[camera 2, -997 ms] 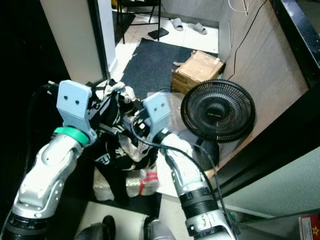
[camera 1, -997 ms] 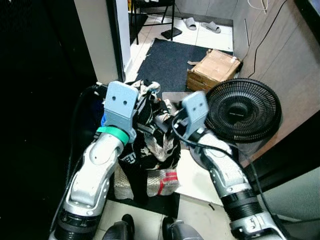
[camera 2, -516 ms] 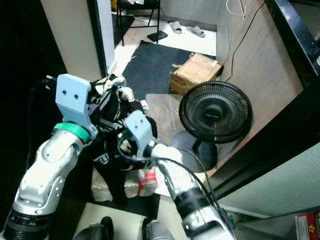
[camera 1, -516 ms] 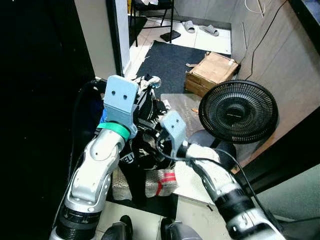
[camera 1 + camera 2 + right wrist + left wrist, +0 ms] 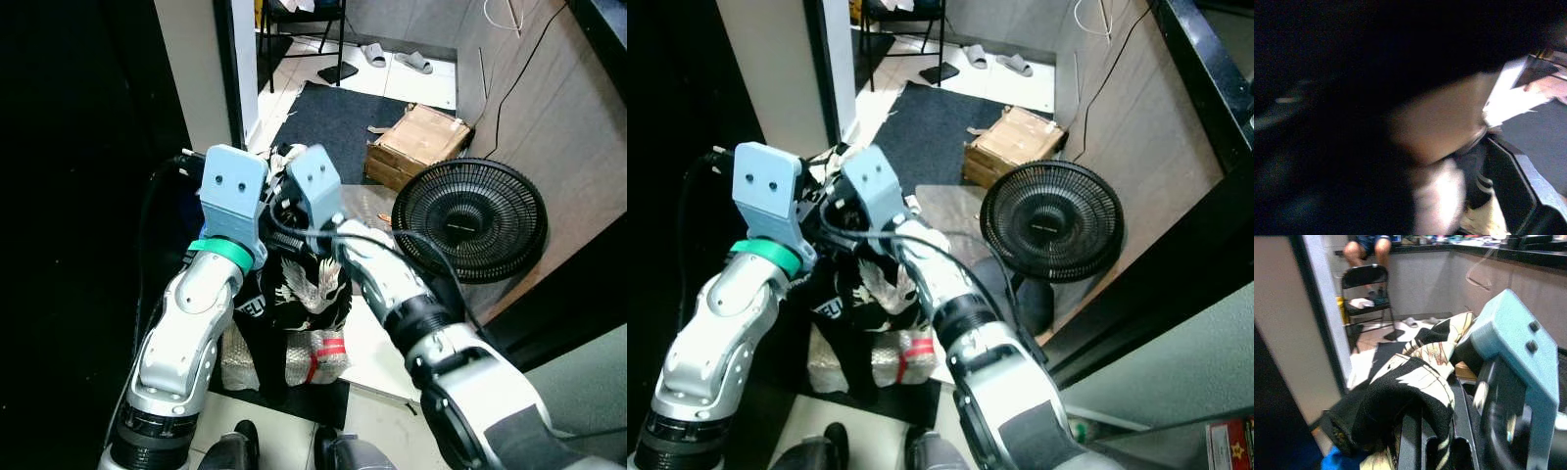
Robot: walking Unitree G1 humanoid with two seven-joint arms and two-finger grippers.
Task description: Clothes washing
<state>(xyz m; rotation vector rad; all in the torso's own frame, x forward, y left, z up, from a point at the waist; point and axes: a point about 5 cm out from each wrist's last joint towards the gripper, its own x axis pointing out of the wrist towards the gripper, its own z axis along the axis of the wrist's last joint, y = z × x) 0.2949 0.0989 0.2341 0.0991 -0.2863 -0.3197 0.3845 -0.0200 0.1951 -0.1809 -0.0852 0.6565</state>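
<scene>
A black fan point(image 5: 468, 220) and cardboard box point(image 5: 418, 140) stand right of the raised arms, beside a dark mat point(image 5: 333, 117) on tiled floor. Black-and-white clothes point(image 5: 299, 294) hang bunched; left end effector point(image 5: 1422, 431) grasps them. Right end effector point(image 5: 284, 191) sits against them, grip indiscernible.

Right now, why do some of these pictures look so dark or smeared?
Right wrist view: mostly dark and motion-blurred. Left wrist view: well lit, but the blue mount up close is soft. Eye views: fairly sharp, black down the left, daylight on the far tiled floor.
</scene>
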